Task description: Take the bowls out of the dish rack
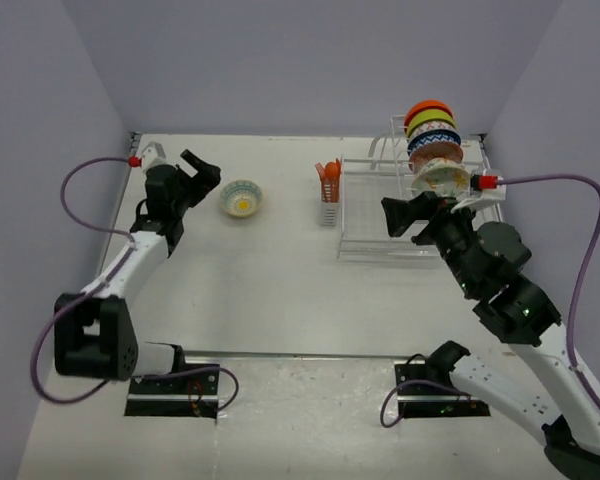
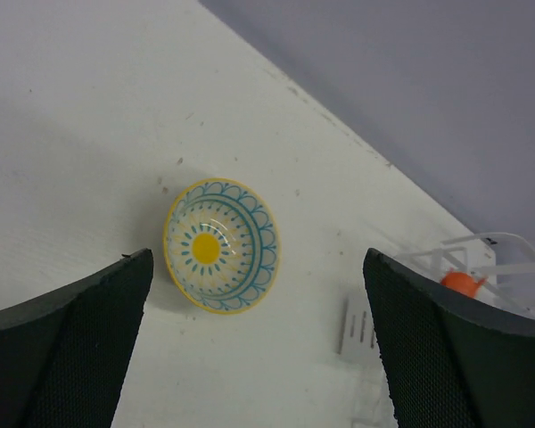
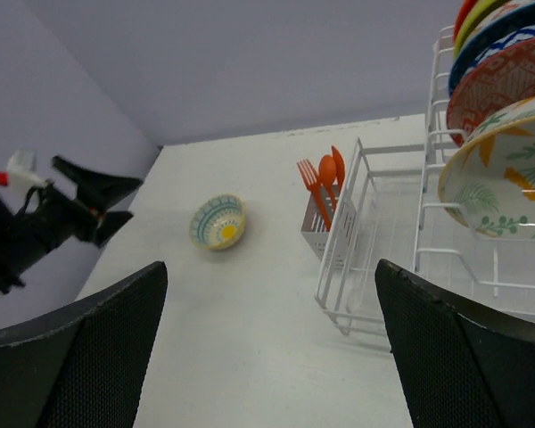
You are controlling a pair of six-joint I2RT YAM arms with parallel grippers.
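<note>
Both pairs of jaws are held wide open and empty, one bowl (image 1: 241,199) is seen on the worktop (image 1: 280,290) at left, and the close-packed bowls (image 1: 435,140) in the far-right rack (image 1: 360,215) could be toppled by a skewed pull.

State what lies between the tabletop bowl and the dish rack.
A white utensil holder of orange cutlery, right by the dish rack; from the bowl to it, bare table, in the top view.

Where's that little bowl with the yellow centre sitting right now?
In the top view the yellow-centred bowl sits upright on the table, left of the dish rack, just beside the open left gripper.
</note>
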